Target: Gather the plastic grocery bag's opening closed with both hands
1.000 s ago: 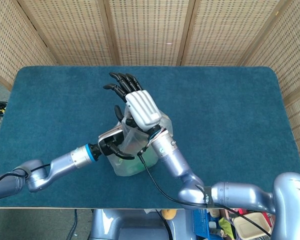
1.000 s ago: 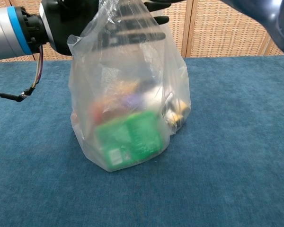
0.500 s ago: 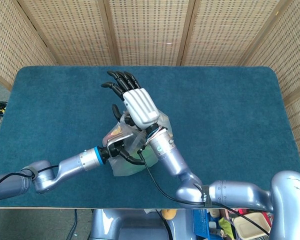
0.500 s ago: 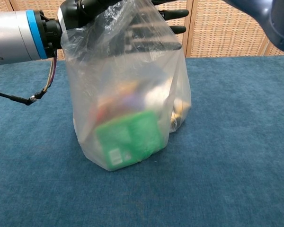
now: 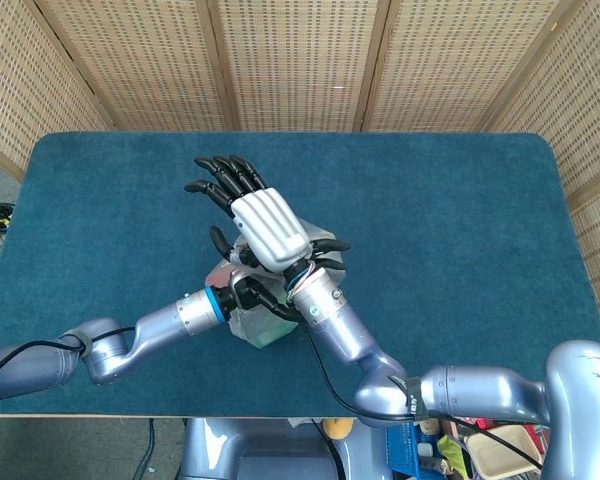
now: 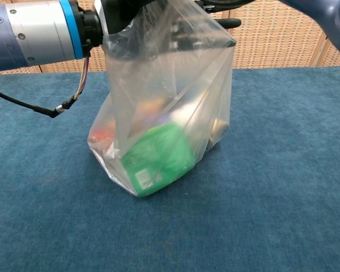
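Note:
The clear plastic grocery bag (image 6: 175, 96) stands tilted on the blue table (image 6: 283, 204), with a green packet (image 6: 158, 158) and other goods inside. My left hand (image 6: 118, 12) grips the bag's upper left edge and pulls it up. In the head view the left hand (image 5: 245, 292) lies under my right hand (image 5: 265, 225), which hovers over the bag's top with its dark fingers (image 5: 218, 180) stretched out and apart. Some left fingers (image 6: 226, 24) show behind the bag's top right corner. Only small parts of the bag (image 5: 258, 332) show from above.
Wicker screens (image 5: 300, 60) stand around the table's far and side edges. A thin black cable (image 6: 42, 109) hangs from my left wrist over the cloth. The blue cloth (image 5: 460, 220) stretches wide to the right of the bag.
My left hand has moved right with the bag's edge, stretching the top and tilting the bag. My right hand has shifted slightly left above it.

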